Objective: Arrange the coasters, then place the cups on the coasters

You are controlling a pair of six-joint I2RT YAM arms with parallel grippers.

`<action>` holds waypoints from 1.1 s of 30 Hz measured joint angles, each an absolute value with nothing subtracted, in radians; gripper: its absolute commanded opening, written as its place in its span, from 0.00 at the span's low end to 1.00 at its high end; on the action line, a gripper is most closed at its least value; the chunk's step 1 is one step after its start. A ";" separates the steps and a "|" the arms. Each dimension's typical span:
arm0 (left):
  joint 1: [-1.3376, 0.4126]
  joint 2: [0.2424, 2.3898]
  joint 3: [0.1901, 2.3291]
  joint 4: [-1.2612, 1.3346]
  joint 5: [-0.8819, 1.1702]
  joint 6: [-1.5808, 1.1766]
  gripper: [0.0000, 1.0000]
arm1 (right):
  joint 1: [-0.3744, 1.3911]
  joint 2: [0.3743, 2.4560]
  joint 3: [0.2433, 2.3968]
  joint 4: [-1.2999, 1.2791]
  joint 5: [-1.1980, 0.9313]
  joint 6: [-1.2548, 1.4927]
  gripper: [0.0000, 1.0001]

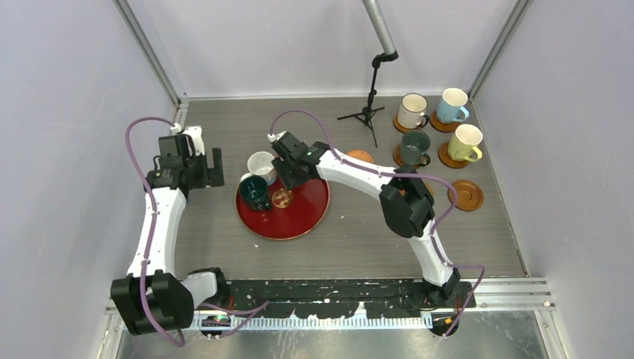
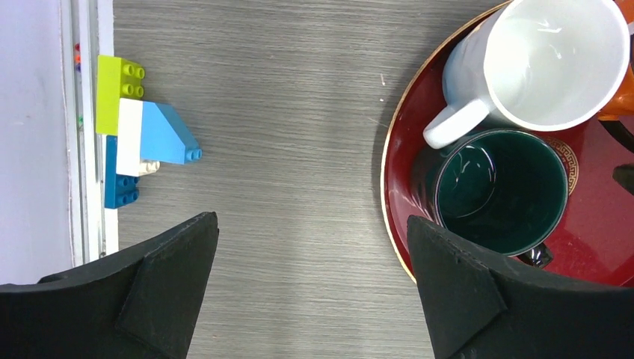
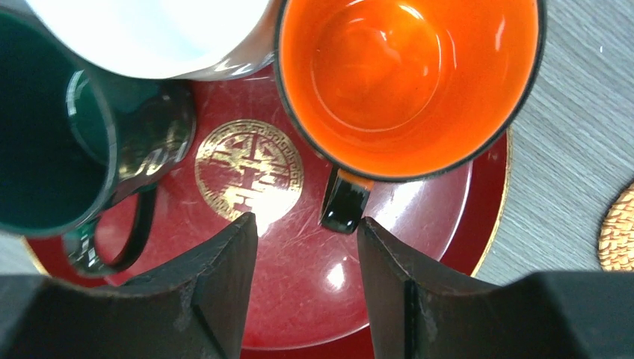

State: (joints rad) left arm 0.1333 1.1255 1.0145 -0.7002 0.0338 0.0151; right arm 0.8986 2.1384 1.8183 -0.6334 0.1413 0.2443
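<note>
On the red tray (image 1: 299, 217) stand a white cup (image 1: 262, 164), a dark teal cup (image 1: 254, 192) and an orange cup (image 3: 407, 82) with a black handle (image 3: 344, 200). My right gripper (image 3: 306, 224) hovers open over the tray, the orange cup's handle just ahead of its fingertips and nothing between them. My left gripper (image 2: 312, 224) is wide open over bare table, left of the tray. At the back right, four cups (image 1: 412, 111) sit on coasters. One wooden coaster (image 1: 466, 194) and a woven coaster (image 1: 360, 156) lie bare.
A small black tripod stand (image 1: 368, 112) is at the back centre. Toy bricks (image 2: 138, 138) lie against the left wall. The enclosure walls close in the table on both sides and at the back.
</note>
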 measured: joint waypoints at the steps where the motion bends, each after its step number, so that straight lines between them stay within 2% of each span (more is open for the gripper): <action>1: 0.133 1.124 1.015 -0.700 0.031 0.007 1.00 | 0.897 2.155 1.829 -0.638 0.151 0.247 0.54; 9: 0.133 1.077 1.007 -0.676 0.026 -0.020 1.00 | 0.886 2.204 1.862 -0.659 0.236 0.257 0.50; 20: 0.133 1.046 0.983 -0.647 0.031 -0.018 1.00 | 0.857 2.219 1.863 -0.634 0.216 0.186 0.30; 23: 0.133 1.046 0.983 -0.647 0.043 -0.015 1.00 | 0.857 2.219 1.863 -0.633 0.205 0.163 0.20; 26: 0.133 1.045 0.983 -0.648 0.058 0.001 1.00 | 0.850 2.217 1.853 -0.618 0.198 0.142 0.02; 27: 0.133 1.044 0.983 -0.648 0.064 0.007 1.00 | 0.848 2.211 1.843 -0.608 0.191 0.131 0.00; 33: 0.133 1.003 0.973 -0.649 0.090 0.042 1.00 | 0.813 2.143 1.741 -0.568 0.121 0.067 0.00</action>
